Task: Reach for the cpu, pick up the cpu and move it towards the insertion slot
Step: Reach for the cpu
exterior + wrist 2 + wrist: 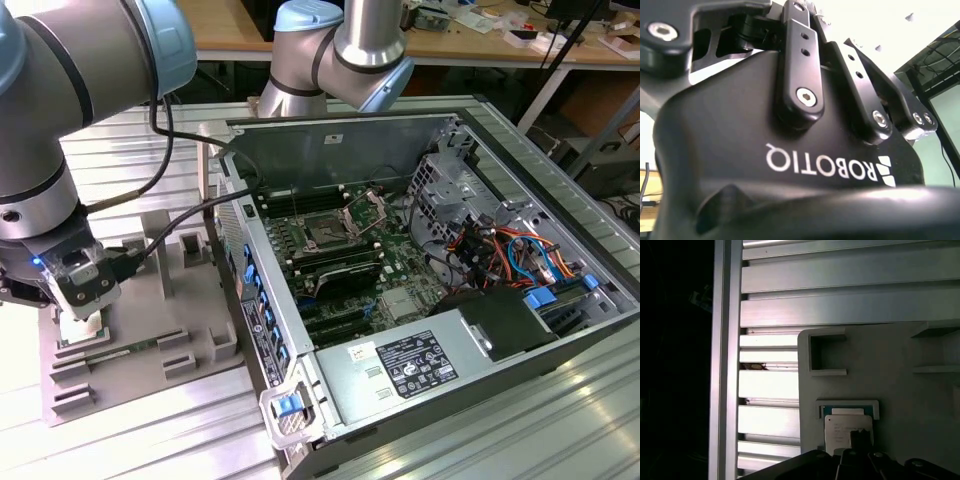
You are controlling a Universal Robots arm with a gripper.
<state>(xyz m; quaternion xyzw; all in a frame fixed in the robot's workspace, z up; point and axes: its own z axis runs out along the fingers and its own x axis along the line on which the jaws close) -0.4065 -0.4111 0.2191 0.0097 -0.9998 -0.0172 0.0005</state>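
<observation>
Grey moulded plastic forms the fixture block (150, 300) at the exterior view's left, which rests on a table (560, 420) of ribbed aluminium profiles. The gripper (83, 322) hangs low over the block's near corner, pointing straight down. The arm's silver-and-blue joints rise above it, and a black cable (165, 215) loops away from the wrist.

In the first wrist view the cpu (842, 426) lies flat in a shallow square recess of that block, silvery top upward, with a thin green-blue edge along one side. A dark part of the gripper overlaps one edge of the chip, so the tool is at it or just above it. The jaws are closed and not pinching the chip. The second wrist view looks from very close along the gripper's black body and its linkage bars.

Well apart from the chip, toward the exterior view's right, an open computer case (340, 140) lies on its side on the same table. On the green motherboard (400, 265) inside it sits the insertion slot (325, 233), a square socket with a dark centre and a silver frame. Its hinged metal bracket (366, 210) is swung up just beside it. Long black memory slots (335, 265) run next to the socket. A power supply (410, 365) with a white label fills the near end of the case, and orange and blue cables (510, 250) are bundled at the far right
</observation>
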